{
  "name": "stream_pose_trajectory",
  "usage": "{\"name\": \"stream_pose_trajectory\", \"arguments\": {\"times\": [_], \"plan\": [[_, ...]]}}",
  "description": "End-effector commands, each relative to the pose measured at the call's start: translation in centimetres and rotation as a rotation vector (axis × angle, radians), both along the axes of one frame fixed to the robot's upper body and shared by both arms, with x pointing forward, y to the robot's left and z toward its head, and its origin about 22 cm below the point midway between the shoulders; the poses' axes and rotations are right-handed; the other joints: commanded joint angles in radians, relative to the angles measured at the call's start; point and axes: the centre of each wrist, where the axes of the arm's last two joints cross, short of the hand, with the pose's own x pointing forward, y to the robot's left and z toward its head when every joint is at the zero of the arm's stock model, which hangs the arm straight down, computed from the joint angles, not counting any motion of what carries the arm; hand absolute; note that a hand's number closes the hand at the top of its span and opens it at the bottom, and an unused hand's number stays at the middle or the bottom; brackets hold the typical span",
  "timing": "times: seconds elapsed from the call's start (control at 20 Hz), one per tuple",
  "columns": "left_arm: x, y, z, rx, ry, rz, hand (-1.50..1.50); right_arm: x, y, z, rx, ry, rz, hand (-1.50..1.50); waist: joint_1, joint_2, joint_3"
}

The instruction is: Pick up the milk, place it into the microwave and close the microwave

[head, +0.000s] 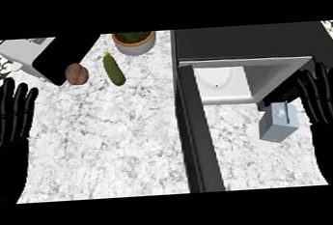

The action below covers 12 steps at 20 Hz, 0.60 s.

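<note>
A pale marbled counter (114, 142) fills most of what I can see, running from the near edge to the far wall. On its right half sits the microwave (254, 43), a dark box at the far side with its cavity lit and white inside. Its door (197, 132) stands swung wide open, a long black slab reaching from the cavity's left corner straight toward the near edge, splitting the counter in two.

At the far left there is a grey appliance with a black panel (59, 55), set at an angle.

The left hand (9, 114) rests at the left edge, black fingers straight and pointing away, released and holding nothing. The right hand (325, 97) stands likewise at the right edge, fingers straight and relaxed, holding nothing, just beside the microwave's right front corner.

The milk (279, 122), a pale blue carton, stands on the counter just in front of the microwave's opening, to the right of the open door and left of the right hand, not touched by it.

At the far side, left of the microwave, is a grey pot with a green plant (134, 41). Near it lies a dark green cucumber (114, 69), and left of that a brown potato (77, 73) beside the black panel.
</note>
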Motion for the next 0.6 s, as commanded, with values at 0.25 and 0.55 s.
{"name": "stream_pose_trajectory", "arguments": {"times": [0.25, 0.55], "plan": [[0.6, -2.7, -0.6, -0.068, -0.001, 0.060, -1.50, 2.6, 0.9, 5.3, -0.191, -0.038, 0.081, -1.50, -0.006, -0.030, 0.028], [-3.9, -0.7, -0.2, -0.151, 0.114, 0.126, -1.50, 0.2, 2.7, 4.8, -0.221, 0.111, 0.130, -1.50, -0.005, -0.032, 0.028]]}}
